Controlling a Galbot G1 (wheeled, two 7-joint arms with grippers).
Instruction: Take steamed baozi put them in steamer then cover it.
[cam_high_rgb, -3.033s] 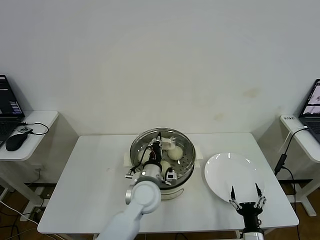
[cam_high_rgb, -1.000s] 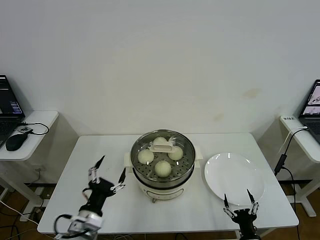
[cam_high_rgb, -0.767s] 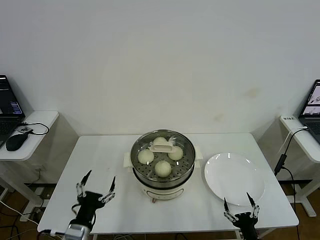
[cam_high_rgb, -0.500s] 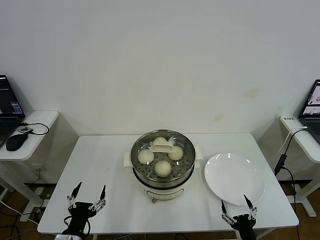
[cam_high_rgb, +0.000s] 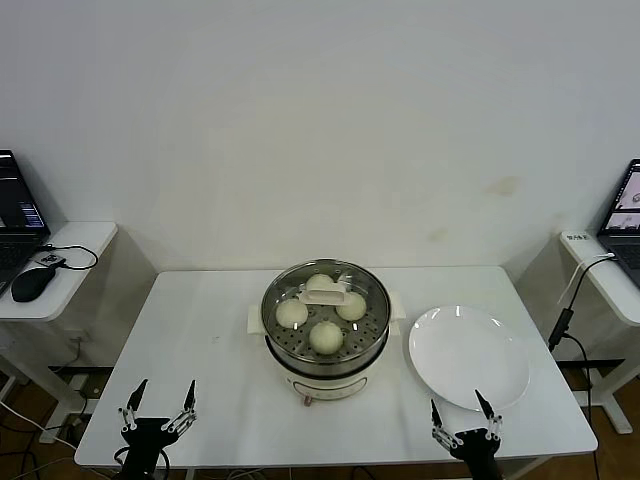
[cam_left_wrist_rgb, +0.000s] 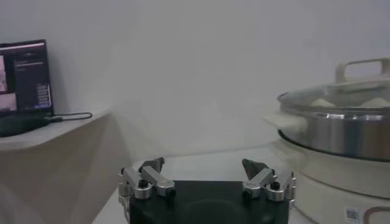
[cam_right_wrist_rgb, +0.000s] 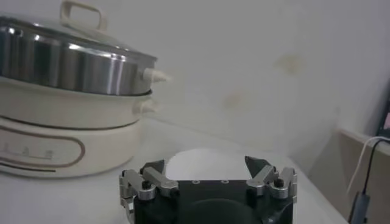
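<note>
Four steamed baozi (cam_high_rgb: 326, 336) show through the cover (cam_high_rgb: 326, 294), already seated on the steamer (cam_high_rgb: 324, 362) mid-table. Left gripper (cam_high_rgb: 158, 411) and right gripper (cam_high_rgb: 461, 419) hang spread wide and empty at the near edge. Nudging the lid could unseat it.

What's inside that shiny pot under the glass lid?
Through the glass lid, four baozi sit on a perforated tray inside the steamer. The lid's cream handle partly covers the rear bun. Whatever lies beneath the tray is hidden.
</note>
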